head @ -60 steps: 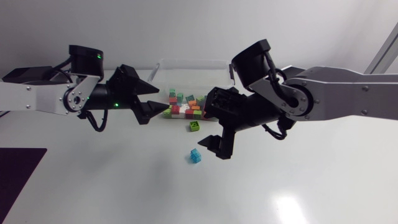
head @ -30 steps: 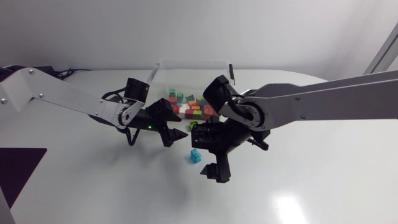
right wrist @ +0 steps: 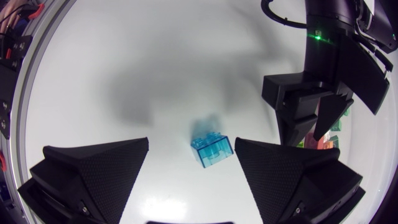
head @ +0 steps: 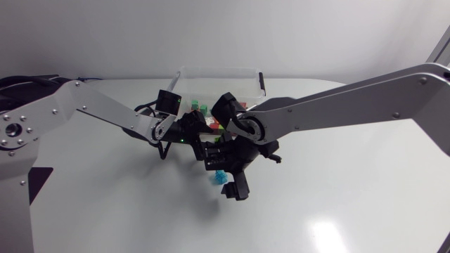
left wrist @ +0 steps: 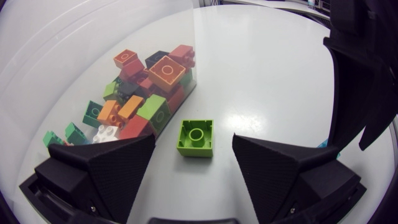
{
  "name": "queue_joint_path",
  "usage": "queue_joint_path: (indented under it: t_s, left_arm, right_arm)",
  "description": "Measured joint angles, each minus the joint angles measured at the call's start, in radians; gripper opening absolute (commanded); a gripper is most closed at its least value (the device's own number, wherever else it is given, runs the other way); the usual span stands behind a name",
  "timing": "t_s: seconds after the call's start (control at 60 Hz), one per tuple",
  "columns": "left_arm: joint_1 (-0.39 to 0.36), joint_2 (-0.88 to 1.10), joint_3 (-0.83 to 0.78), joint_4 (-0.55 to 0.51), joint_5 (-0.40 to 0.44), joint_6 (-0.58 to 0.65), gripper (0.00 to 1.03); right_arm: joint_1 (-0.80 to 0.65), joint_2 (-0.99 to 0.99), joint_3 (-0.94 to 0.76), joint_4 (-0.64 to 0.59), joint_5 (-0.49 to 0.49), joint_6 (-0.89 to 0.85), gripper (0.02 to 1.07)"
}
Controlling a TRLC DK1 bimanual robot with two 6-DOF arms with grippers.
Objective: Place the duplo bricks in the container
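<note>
On the surface (head: 337, 197), at 6 o'clock of the container (head: 219, 71), both arms now sit lower than one second ago, left jaws spread astride the loose green brick (left wrist: 195, 137), right jaws spread astride the blue brick (right wrist: 212, 149), so both grasps appear imminent.

green brick (left wrist: 195, 137) beside container (head: 218, 69), blue brick (right wrist: 212, 149) apart

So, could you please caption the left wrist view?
Open left gripper straddles a lime-green duplo brick beside the clear brick-filled container.
</note>
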Motion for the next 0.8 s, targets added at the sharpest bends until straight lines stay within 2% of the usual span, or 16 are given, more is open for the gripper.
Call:
queue_joint_path:
  t_s: [0.183,0.317,0.4,0.483,0.567,0.617,0.65,0.8]
  left_arm:
    - [-0.006,0.052,0.042,0.010,0.000,0.000,0.86]
    - [-0.008,0.076,0.055,0.010,0.000,0.000,0.86]
    - [-0.008,0.083,0.058,0.010,0.000,0.000,0.75]
    - [-0.008,0.085,0.058,0.010,0.000,0.000,0.68]
    - [-0.008,0.085,0.058,0.011,0.000,0.000,0.60]
    - [-0.008,0.085,0.059,0.010,0.000,0.000,0.59]
    - [-0.008,0.085,0.059,0.011,0.000,0.000,0.59]
    - [-0.012,0.095,0.060,0.023,0.005,0.000,0.43]
  right_arm:
    - [-0.024,0.057,0.047,-0.003,0.000,-0.033,0.97]
    - [-0.037,0.085,0.058,-0.011,-0.001,-0.052,0.84]
    - [-0.041,0.091,0.060,-0.024,-0.005,-0.055,0.64]
    - [-0.040,0.091,0.060,-0.032,-0.019,-0.055,0.48]
    - [-0.039,0.091,0.059,-0.032,-0.027,-0.055,0.37]
    - [-0.039,0.091,0.059,-0.028,-0.035,-0.055,0.30]
    - [-0.039,0.091,0.056,-0.024,-0.039,-0.055,0.26]
    - [-0.038,0.078,0.036,-0.002,-0.046,-0.054,0.21]
